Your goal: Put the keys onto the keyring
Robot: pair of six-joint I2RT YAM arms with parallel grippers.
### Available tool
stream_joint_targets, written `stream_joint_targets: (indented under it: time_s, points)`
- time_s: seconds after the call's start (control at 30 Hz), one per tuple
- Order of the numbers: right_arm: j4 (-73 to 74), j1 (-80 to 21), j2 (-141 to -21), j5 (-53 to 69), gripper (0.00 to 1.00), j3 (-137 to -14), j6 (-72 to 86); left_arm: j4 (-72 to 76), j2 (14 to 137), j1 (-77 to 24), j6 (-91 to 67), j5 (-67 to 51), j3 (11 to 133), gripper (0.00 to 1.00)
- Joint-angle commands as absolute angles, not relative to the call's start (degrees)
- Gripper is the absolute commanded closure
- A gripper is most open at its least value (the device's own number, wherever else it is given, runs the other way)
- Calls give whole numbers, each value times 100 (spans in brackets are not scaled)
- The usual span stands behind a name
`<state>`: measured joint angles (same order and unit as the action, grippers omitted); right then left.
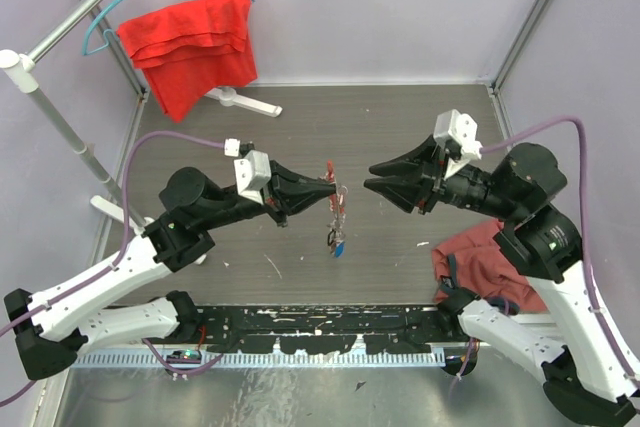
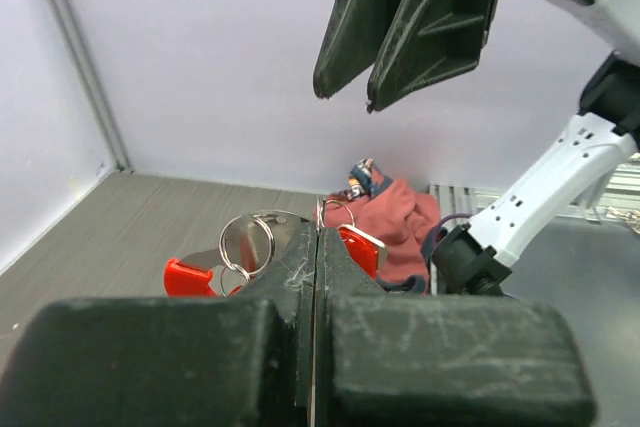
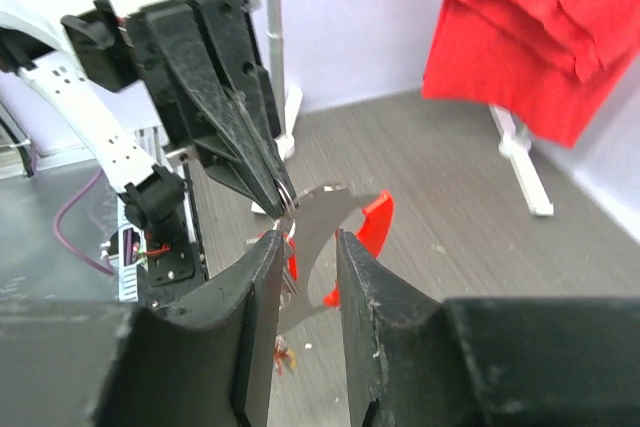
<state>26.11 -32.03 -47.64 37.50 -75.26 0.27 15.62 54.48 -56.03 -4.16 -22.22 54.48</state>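
Overhead, my left gripper (image 1: 328,190) is clenched on the keys (image 1: 336,225), dangling them above the table (image 1: 400,122) where my right gripper (image 1: 369,176) can reach; it waits just beside them, fingers parted and empty. Left wrist: the keyring (image 2: 248,240) sits pinched at my fingertips. Right wrist: a red-headed key shows beyond my parted fingers, apparently untouched.

Only a narrow gap between my left tool (image 1: 333,189) and right tool (image 1: 368,176), with the keys (image 1: 335,227) dangling in it. The far surface (image 1: 400,117) is open, and a maroon cloth (image 1: 480,257) crowds the near right.
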Motion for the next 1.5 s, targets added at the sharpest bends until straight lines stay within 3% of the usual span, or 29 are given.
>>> stream_joint_targets:
  time_s: [0.0, 0.27, 0.67, 1.47]
  points:
    - [1870, -3208, -4758, 4369, 66, -7594, -94, 2421, 5417, -5602, -592, -2907, 5438, 100]
    - [1955, -3205, -4886, 5306, 66, -7772, -99, 2954, 5572, -5604, -877, -3649, 5540, 100]
    - [1626, -3208, -5037, 6110, 72, -7757, 230, 3030, 5638, -5605, -931, -3705, 5598, 100]
    - [1480, -3260, -5264, 6349, 69, -7517, 503, 2848, 5683, -5603, -859, -3570, 5678, 100]
